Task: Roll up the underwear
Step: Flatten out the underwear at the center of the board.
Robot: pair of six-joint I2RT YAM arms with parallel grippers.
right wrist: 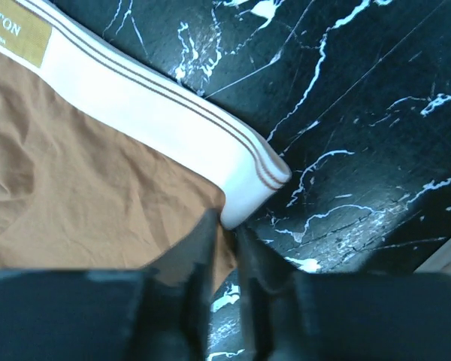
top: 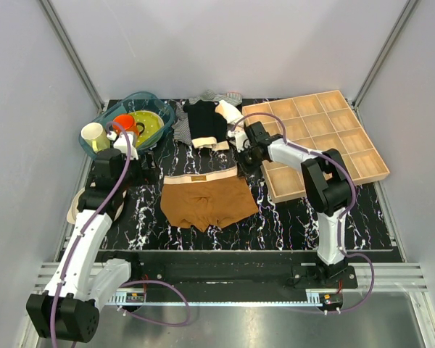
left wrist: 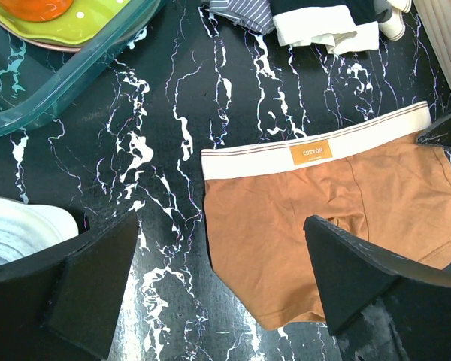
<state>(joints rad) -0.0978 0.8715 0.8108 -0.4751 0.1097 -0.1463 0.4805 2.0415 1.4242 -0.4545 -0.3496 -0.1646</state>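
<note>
Clearly the right gripper [right wrist: 227, 233] was pinched almost closed on the waistband [right wrist: 158, 113] corner of the underwear [right wrist: 98, 188], which lay flat mid-table. The left gripper [left wrist: 222, 218] hung wide and empty over its other side. The cloth looked light and limp, so the firmer band seemed the best hold. Bare table [top: 275, 217] lay nearside, while the wooden tray [top: 348, 145] crowded the right.

The top view is lit brightly and evenly from above. Only soft, short shadows are cast on the table [top: 290, 217], and a pale sheen is seen on the metal base [top: 261, 326] along the bottom edge. In the right wrist view the right gripper [right wrist: 227, 229] is blurred at the bottom, and the waistband of the underwear [right wrist: 98, 173] is nearly washed out.
</note>
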